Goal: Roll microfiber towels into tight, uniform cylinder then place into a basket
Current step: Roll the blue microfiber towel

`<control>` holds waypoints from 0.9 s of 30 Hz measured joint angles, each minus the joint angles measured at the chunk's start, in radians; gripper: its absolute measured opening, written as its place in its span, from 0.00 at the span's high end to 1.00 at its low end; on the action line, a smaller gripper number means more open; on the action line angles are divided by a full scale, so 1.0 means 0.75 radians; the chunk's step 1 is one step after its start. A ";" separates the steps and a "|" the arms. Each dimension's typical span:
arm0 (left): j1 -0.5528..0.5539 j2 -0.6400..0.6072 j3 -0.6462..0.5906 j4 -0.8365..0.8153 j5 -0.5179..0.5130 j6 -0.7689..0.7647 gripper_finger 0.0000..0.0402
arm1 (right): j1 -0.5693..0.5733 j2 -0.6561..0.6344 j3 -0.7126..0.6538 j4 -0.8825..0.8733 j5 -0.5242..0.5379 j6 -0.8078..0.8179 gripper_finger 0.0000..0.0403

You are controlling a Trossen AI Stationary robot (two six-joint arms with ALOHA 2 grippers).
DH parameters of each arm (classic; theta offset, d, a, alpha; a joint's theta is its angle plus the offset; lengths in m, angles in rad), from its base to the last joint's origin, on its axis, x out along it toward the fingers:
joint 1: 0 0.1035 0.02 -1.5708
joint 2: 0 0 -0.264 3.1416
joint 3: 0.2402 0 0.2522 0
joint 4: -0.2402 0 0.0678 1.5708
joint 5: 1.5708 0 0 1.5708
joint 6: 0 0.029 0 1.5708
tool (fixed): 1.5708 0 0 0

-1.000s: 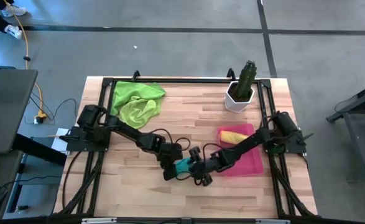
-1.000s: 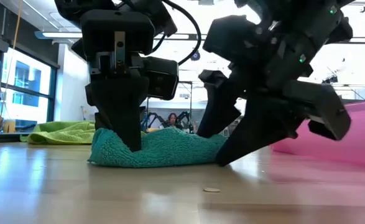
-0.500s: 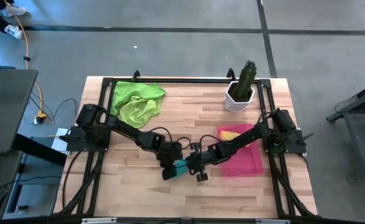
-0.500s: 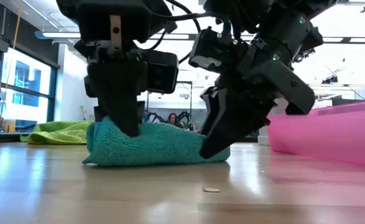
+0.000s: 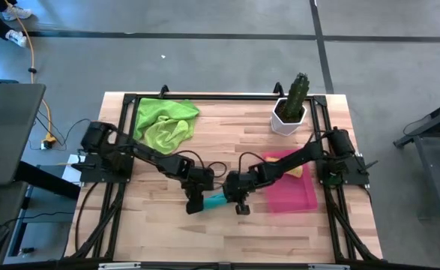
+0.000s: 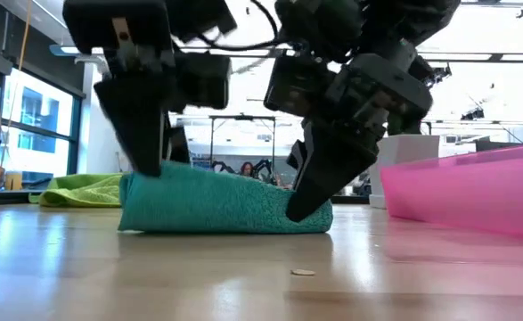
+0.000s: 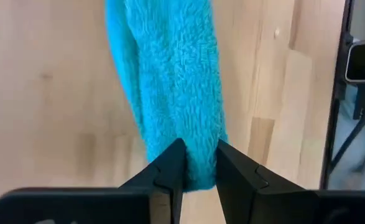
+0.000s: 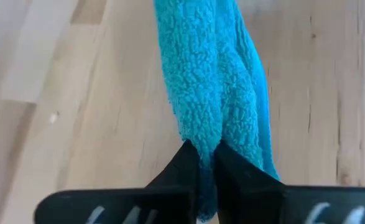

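A teal microfiber towel (image 6: pixel 216 203), rolled into a short cylinder, lies on the wooden table near its middle, between my two grippers. My left gripper (image 7: pixel 199 167) is opening and lifting off its left end and my right gripper (image 8: pixel 207 160) is shut on its right end. The high view shows the towel (image 5: pixel 216 200) between the left gripper (image 5: pixel 195 204) and the right gripper (image 5: pixel 238 204). The pink basket (image 5: pixel 303 196) sits to the right with a yellow towel (image 5: pixel 298 171) in it. Crumpled lime green towels (image 5: pixel 163 124) lie at the far left. My left gripper is letting go of the roll's left end (image 7: pixel 198 149), its two fingers part open, slanting down from above. The roll runs on away from the fingers, its underside on the table. My right gripper pinches the roll's right end (image 8: pixel 202 134) between its two fingers, slanting down from above. That end rests low on the table.
A white pot with a green cactus (image 5: pixel 289 112) stands at the far right, behind the basket. A black frame (image 5: pixel 205 97) runs round the table's edges. Bare wood shows in front of the roll (image 6: pixel 243 276).
My right gripper has shut on the towel's right end, rolling its wrist. My left gripper has risen a little and shifted left to the roll's left end. The towel has gone from a flattened heap to a rounder, even cylinder.
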 joint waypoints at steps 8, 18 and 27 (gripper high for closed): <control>-0.118 -0.122 0.000 -0.114 -0.306 -0.013 0.79 | -0.118 0.005 -0.006 0.002 -0.324 0.164 0.98; -0.460 -0.119 0.000 0.116 -1.238 0.171 0.78 | -0.207 0.007 -0.009 -0.047 -0.564 0.318 0.98; -0.495 -0.060 0.002 0.404 -1.232 0.111 0.73 | -0.222 0.006 -0.006 -0.053 -0.562 0.327 0.98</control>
